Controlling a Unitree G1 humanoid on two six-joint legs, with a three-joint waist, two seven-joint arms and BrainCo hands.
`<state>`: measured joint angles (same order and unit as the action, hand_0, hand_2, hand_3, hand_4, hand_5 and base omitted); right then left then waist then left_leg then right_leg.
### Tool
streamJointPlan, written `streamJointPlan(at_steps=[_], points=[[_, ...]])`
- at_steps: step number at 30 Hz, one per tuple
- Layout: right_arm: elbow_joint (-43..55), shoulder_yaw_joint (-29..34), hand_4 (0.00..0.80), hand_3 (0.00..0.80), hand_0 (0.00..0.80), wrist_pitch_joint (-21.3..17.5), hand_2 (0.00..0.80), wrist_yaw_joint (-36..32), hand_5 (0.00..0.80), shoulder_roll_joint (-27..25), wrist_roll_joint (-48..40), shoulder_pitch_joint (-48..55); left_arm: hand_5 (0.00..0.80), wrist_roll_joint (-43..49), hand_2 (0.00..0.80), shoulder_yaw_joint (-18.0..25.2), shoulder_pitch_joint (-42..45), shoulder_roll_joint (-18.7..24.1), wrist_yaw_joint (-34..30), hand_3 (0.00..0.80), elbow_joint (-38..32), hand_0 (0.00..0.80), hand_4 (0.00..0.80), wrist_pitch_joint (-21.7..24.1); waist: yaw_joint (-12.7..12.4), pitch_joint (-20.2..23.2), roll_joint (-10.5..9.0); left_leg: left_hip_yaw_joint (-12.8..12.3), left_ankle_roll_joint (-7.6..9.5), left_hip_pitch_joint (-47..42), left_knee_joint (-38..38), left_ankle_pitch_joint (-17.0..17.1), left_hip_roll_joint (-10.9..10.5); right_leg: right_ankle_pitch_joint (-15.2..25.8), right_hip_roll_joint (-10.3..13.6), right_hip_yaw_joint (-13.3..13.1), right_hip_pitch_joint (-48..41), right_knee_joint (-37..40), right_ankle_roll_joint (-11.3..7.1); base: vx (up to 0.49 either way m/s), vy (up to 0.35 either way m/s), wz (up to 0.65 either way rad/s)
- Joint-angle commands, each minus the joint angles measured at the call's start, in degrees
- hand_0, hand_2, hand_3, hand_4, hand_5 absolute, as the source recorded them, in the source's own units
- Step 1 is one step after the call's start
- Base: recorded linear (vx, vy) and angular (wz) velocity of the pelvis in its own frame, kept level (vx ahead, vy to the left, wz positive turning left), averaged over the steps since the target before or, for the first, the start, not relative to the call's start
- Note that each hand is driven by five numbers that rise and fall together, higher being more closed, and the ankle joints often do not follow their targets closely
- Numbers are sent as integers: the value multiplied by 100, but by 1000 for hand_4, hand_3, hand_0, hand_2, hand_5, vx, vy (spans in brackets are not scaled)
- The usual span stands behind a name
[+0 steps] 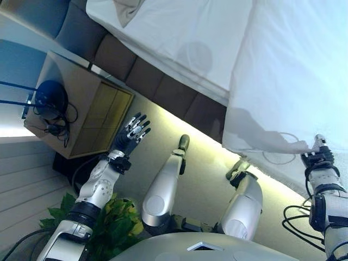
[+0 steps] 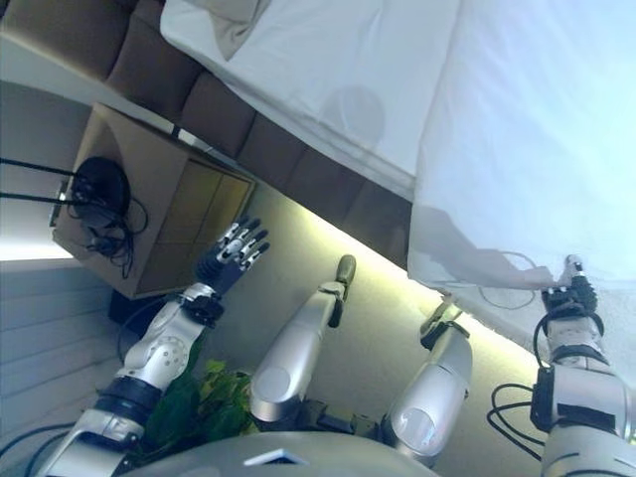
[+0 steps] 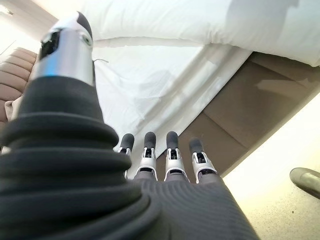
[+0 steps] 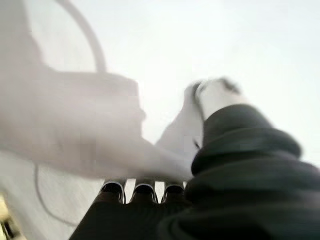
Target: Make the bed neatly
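Observation:
The bed fills the upper right. A white duvet (image 1: pixel 293 65) covers its right part and hangs over the side; a bare white sheet (image 1: pixel 185 38) lies to its left. My right hand (image 1: pixel 318 151) is at the duvet's hanging edge, shut on it. In the right wrist view the cloth (image 4: pixel 100 130) runs between the thumb (image 4: pixel 215 100) and the fingers and hides the fingertips. My left hand (image 1: pixel 133 131) is open, fingers straight, in the air beside the bed and touching nothing. It also shows in the left wrist view (image 3: pixel 170 160), with the sheet (image 3: pixel 150 85) beyond it.
The bed's brown padded base (image 1: pixel 163 87) runs diagonally under the sheet. A wooden nightstand (image 1: pixel 95 111) with a dark object and cables (image 1: pixel 51 100) stands left of it. A green plant (image 1: pixel 117 217) is on the floor by my left arm. A beige cloth (image 1: pixel 128 11) lies at the bed's head.

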<state>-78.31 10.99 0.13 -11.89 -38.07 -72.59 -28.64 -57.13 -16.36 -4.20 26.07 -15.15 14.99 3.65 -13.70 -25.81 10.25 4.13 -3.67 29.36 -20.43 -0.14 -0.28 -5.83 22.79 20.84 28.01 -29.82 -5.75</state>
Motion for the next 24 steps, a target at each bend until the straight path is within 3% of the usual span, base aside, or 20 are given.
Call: streamJointPlan(at_steps=[1,6,14,19,24], points=[[355,-177,800,800,800,2,800,-240,800,296,57,-291,0,-8,0,-40,-109,223,-161,0,-64,0,0,160,-272,255,-123,38,112,-21,151,-65,55,672,236,-258,-185,647,-652,61,8,8],[384,-152,800,800,800,-210,800,-253,800,420,24,-122,0,18,0,22,-38,230,-165,0,-84,0,0,149,-310,361,-138,101,114,-203,236,-93,33,718,199,-184,-452,843,-659,62,0,1],[682,-409,800,800,800,-441,800,-215,800,557,946,13,0,-76,0,66,98,205,-57,0,-194,0,0,38,-400,562,-192,195,118,-480,287,-143,-14,684,175,-63,-966,1046,-601,88,51,7],[1237,-1093,800,800,800,-505,800,224,800,897,1697,-229,0,64,0,214,164,201,-106,0,-205,0,0,-71,-621,647,-292,217,96,-609,295,-140,-12,734,224,212,-1407,1244,-593,99,6,21],[1874,-1988,800,800,800,-285,800,786,800,1303,2200,-541,0,272,0,446,287,143,-256,0,-159,0,0,-167,-899,715,-425,333,90,-779,348,-127,-69,785,257,392,-1778,1376,-598,115,31,27]])
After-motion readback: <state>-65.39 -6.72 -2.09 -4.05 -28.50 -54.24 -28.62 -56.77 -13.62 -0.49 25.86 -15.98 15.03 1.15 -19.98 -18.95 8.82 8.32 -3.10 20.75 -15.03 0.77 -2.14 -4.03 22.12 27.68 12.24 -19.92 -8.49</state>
